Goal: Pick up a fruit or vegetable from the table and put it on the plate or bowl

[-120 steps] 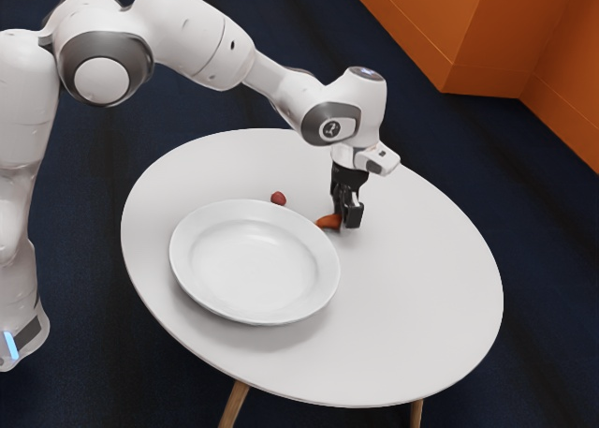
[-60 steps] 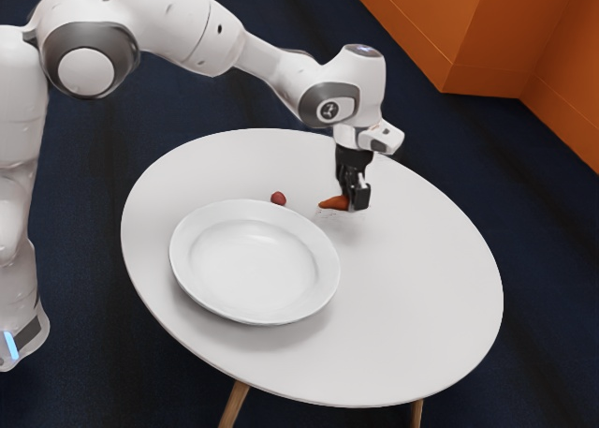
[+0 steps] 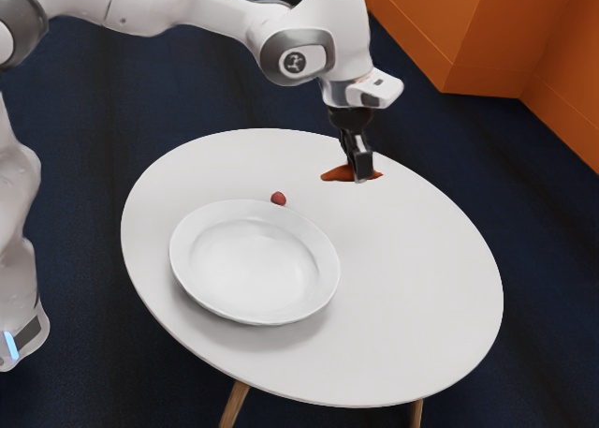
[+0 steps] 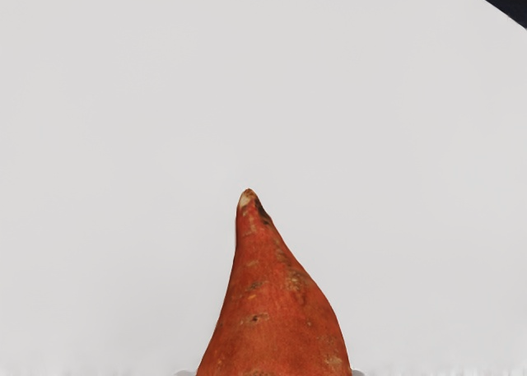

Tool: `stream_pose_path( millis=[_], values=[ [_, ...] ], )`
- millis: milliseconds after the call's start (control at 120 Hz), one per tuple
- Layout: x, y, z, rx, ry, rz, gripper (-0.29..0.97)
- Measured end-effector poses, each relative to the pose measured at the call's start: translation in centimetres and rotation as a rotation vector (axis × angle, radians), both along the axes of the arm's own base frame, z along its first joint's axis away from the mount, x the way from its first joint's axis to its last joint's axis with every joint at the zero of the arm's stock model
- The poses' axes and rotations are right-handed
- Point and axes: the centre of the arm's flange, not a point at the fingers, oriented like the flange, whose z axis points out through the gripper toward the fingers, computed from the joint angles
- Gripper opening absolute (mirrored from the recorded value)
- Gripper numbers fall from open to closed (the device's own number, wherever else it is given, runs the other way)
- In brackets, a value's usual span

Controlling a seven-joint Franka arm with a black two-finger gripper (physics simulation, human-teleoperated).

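Observation:
My black gripper (image 3: 359,169) hangs above the round white table (image 3: 421,287), shut on an orange-red sweet potato (image 3: 337,174) that sticks out toward the exterior view's left. In the wrist view the sweet potato (image 4: 276,310) tapers to a point, lifted clear of the white tabletop (image 4: 123,146). The white plate (image 3: 254,260) lies on the table below and to the exterior view's left of the gripper. A small dark red fruit (image 3: 279,199) rests on the table just behind the plate's far rim.
An orange wall or cabinet (image 3: 496,35) stands at the exterior view's upper right, off the table. The floor is dark blue. The table's edge curves close behind the gripper.
My gripper has risen with the sweet potato, lifting it off the table. The arm's upper links have swung upward too.

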Motion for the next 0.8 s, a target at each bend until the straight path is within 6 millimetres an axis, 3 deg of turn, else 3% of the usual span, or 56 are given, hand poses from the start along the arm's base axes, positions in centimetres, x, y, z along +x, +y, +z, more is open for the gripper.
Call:
stream_pose_path(
  millis=[67, 267, 408, 683, 800],
  values=[
    [-1.8, -1.1, -0.5, -0.009, 0.023, 0.0, 0.15],
    [-7.4, -0.9, -1.7, -0.027, 0.077, 0.064, 0.16],
    [-10.4, -3.1, -1.3, -0.037, 0.12, 0.078, 0.15],
    [-12.0, -4.5, -1.6, -0.046, 0.197, 0.191, 0.15],
    [-12.0, -4.3, -1.8, -0.058, 0.217, 0.242, 0.43]
  ],
)
